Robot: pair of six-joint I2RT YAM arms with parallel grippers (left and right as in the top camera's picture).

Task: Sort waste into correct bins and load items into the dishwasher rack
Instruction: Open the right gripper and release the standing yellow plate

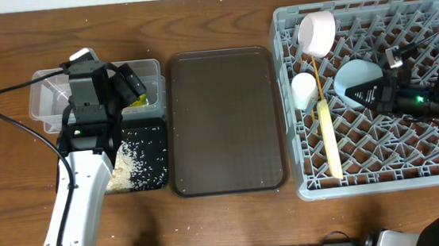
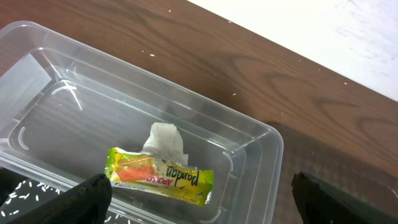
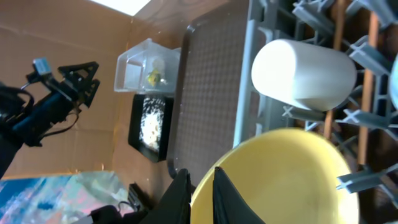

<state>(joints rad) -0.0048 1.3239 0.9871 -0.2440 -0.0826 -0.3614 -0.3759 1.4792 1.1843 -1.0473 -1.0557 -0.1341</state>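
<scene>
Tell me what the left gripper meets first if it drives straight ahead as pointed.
The left gripper would likely pass over the snack wrapper in the clear tub, tissue beside it, and meet the tub's far rim or the table just beyond; depth unclear.

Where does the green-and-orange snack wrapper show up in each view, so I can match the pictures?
Overhead: the snack wrapper is at upper left, near the right end of the clear tub, and only partly shows.
Left wrist: the wrapper is at lower centre, on the tub's floor beside the crumpled tissue.
Right wrist: the wrapper is small, at upper left, inside the tub.
Shared landmark: the clear tub, seen in all three views.
</scene>
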